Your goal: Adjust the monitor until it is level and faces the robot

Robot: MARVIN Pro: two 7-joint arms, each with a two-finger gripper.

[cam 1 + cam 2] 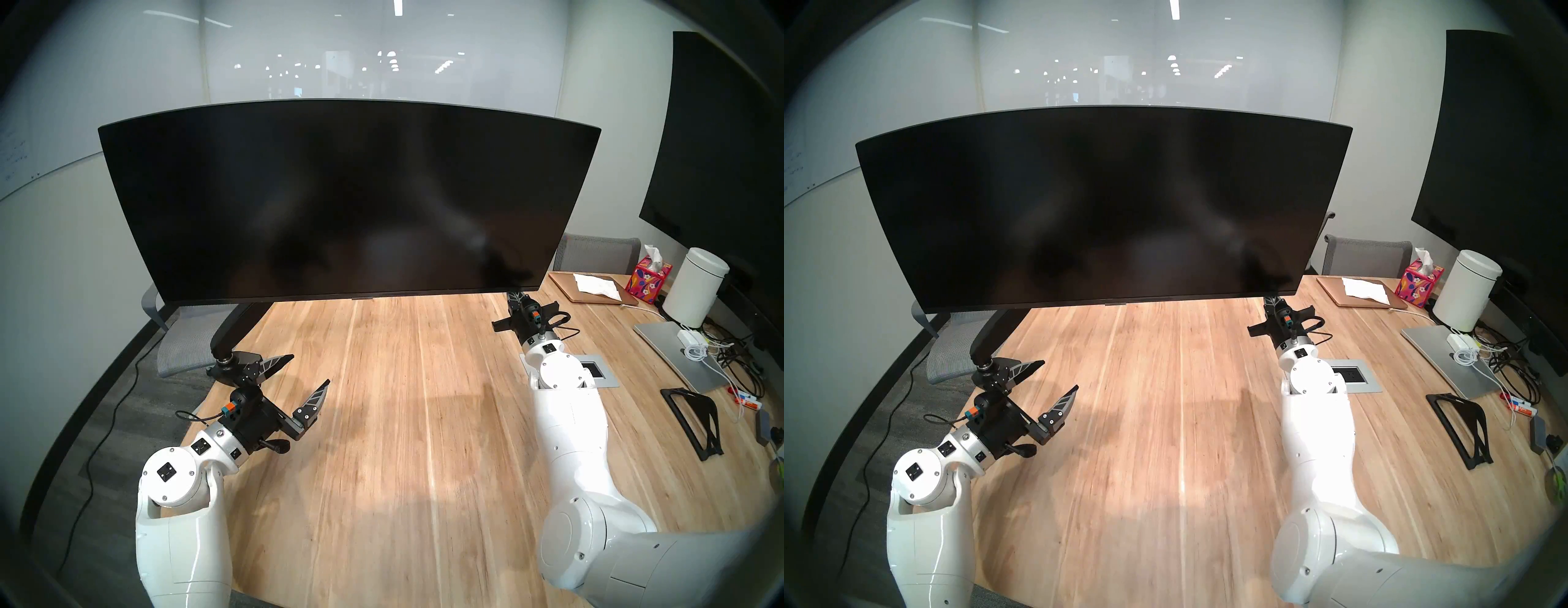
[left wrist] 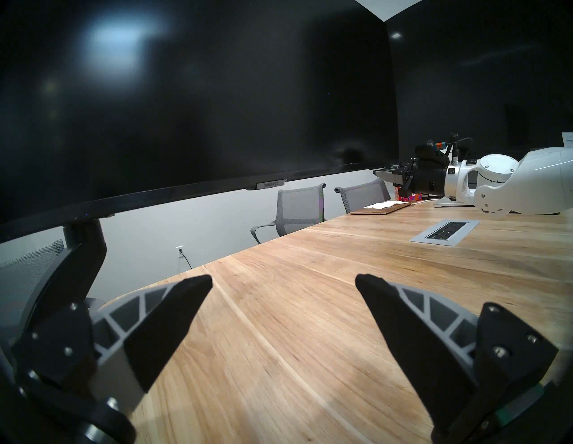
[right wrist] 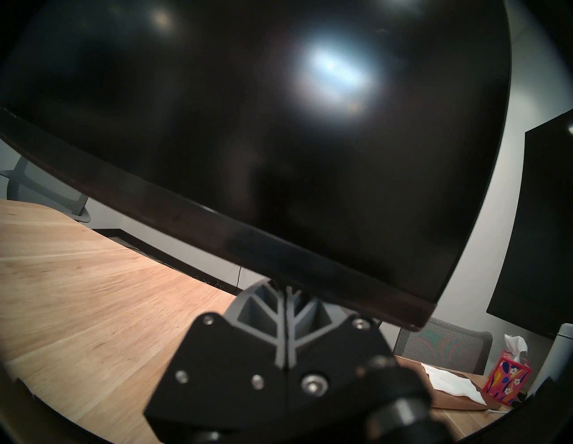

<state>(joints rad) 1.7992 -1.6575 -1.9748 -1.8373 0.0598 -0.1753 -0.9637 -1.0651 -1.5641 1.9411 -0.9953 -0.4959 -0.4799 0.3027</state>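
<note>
The monitor [image 1: 348, 199] is a very wide, curved black screen above the far half of the wooden table [image 1: 403, 424], and its top edge runs about level in the head views. It also shows in the other views [image 1: 1102, 208] [image 2: 186, 93] [image 3: 248, 124]. Its black arm mount [image 1: 237, 327] [image 1: 992, 335] [image 2: 71, 269] comes down at the left to a base on the table edge. My left gripper [image 1: 309, 368] [image 1: 1060, 374] [image 2: 283, 279] is open and empty, just right of that base. My right gripper [image 1: 511, 294] [image 1: 1270, 300] [image 3: 280, 283] is shut, its tips up against the monitor's bottom right edge.
A dark wall screen [image 1: 729, 148] hangs at the right. On the table's right side are a brown laptop with paper [image 1: 594, 286], a tissue box [image 1: 647, 282], a white canister [image 1: 695, 288], a silver laptop [image 1: 674, 348], cables, a black stand [image 1: 695, 420] and a power outlet box [image 1: 592, 369]. Grey chairs [image 1: 191, 339] stand behind.
</note>
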